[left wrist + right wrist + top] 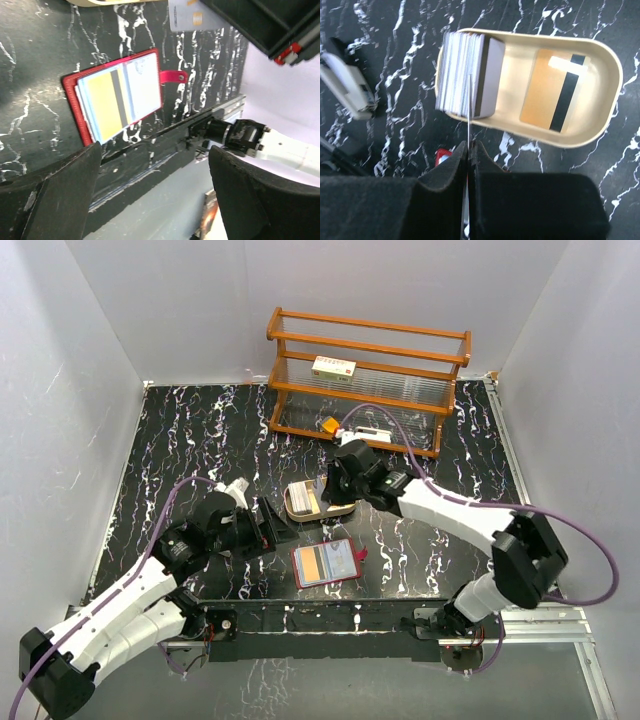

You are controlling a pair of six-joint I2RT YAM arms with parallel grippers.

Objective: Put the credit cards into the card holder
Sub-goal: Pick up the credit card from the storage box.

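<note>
The card holder (pixel 325 563) lies open near the table's front edge, red, with a yellow striped card in its clear pocket (pixel 120 95). My right gripper (pixel 470 145) is shut on a thin credit card (pixel 469 110) seen edge-on, just above the tan tray (pixel 615 100). In the tray a stack of credit cards (pixel 462 75) stands on edge and a gold card with a black stripe (pixel 555 92) lies flat. My left gripper (pixel 155 165) hangs left of the holder, jaws wide apart with nothing between them. A grey card with a gold chip (pixel 192 15) shows beside the right gripper.
A wooden rack (pixel 368 370) stands at the back with a white box (pixel 334 367) on it and an orange piece (pixel 329 425) at its foot. White walls close off three sides. The table's front rail (pixel 330 615) runs just below the holder.
</note>
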